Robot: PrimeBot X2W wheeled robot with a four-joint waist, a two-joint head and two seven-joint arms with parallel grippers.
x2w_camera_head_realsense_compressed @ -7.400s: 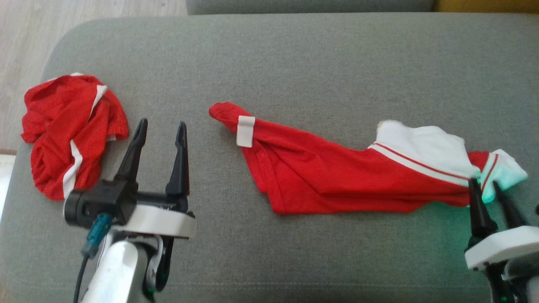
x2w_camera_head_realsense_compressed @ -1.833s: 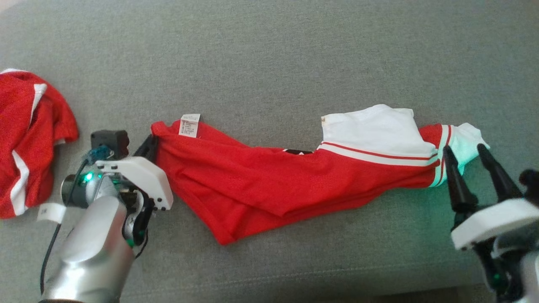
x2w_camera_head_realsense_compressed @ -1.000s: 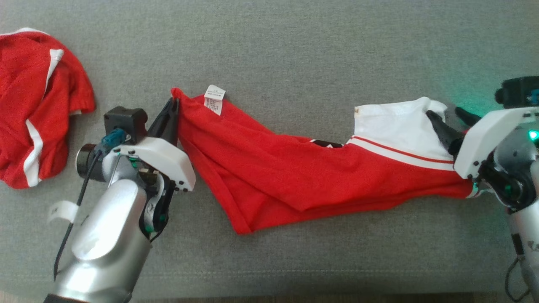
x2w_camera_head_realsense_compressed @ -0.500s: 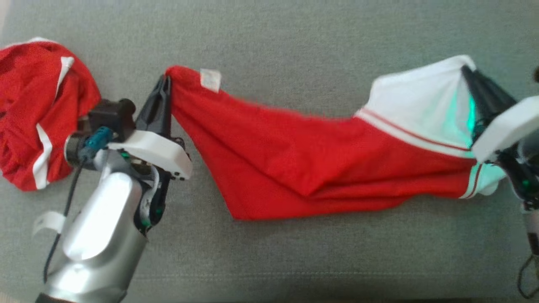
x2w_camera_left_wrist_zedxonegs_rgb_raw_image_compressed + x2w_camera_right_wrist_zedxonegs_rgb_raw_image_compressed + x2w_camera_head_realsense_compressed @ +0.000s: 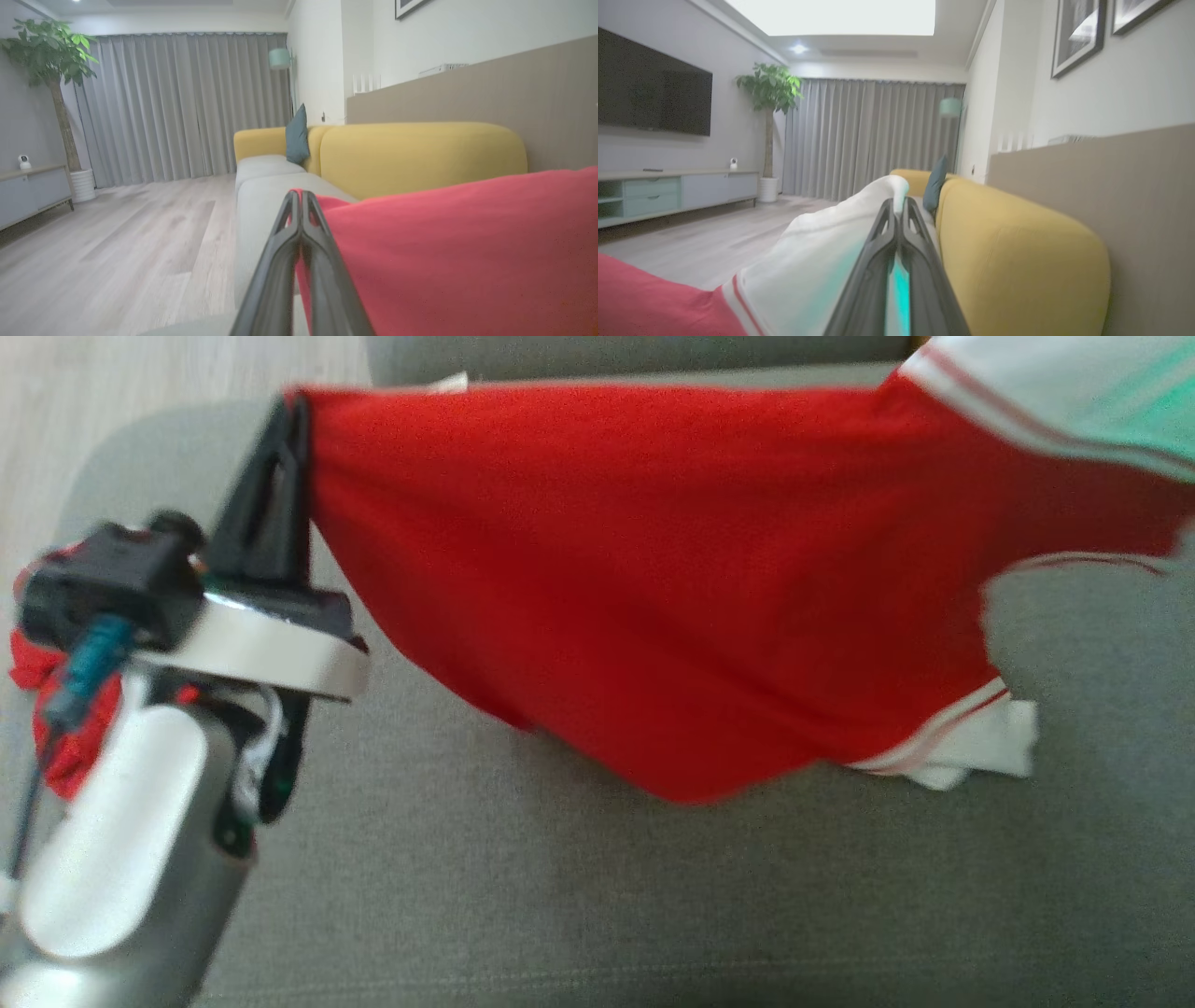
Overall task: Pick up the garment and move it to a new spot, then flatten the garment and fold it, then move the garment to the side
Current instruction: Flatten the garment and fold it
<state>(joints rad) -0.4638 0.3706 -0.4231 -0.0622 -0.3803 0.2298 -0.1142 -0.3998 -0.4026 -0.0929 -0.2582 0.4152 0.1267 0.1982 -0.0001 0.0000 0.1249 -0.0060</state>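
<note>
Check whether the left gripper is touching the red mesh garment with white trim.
Touching. The left wrist view shows the left gripper shut, pinching the red edge of the garment between its tips.

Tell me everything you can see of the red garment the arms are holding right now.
The red garment is thin, soft-looking fabric with a white panel and white-and-red striped trim. It hangs stretched between two pinches: the left gripper shut on its red corner, the right gripper shut on the white end. The middle sags in a point toward the grey sofa seat; whether it touches is unclear.
</note>
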